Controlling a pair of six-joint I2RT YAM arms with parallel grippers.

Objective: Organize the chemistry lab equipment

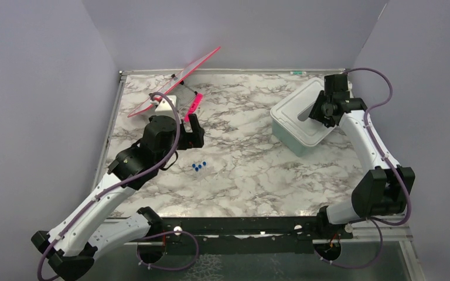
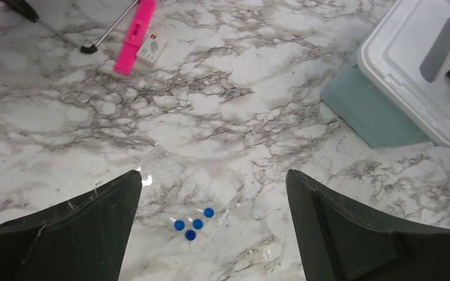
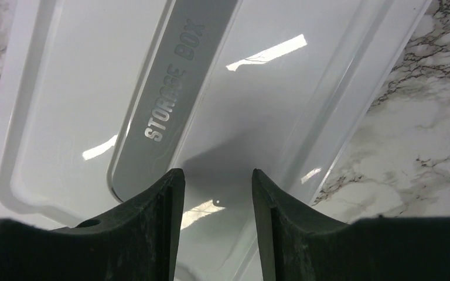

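Several clear blue-capped tubes (image 1: 198, 167) lie together on the marble table; the left wrist view shows their blue caps (image 2: 192, 225) below and between my fingers. My left gripper (image 1: 193, 130) (image 2: 212, 175) is open and empty, above the table just behind the tubes. My right gripper (image 1: 319, 112) (image 3: 217, 174) is open, its jaws a small gap apart, hovering over the white lid (image 3: 258, 105) next to its grey "STORAGE BOX" handle strip (image 3: 164, 99). A green-tipped stick (image 1: 296, 72) lies at the back edge. Bottle, brush and tweezers are not visible.
The teal tub (image 1: 290, 139) (image 2: 366, 111) with its white lid (image 1: 299, 108) (image 2: 404, 52) stands at the right back. A pink-edged clear panel (image 1: 176, 79) with thin rods leans at the back left, a pink bar (image 2: 136, 36) and small white box (image 2: 152, 51) beside it. Walls enclose three sides.
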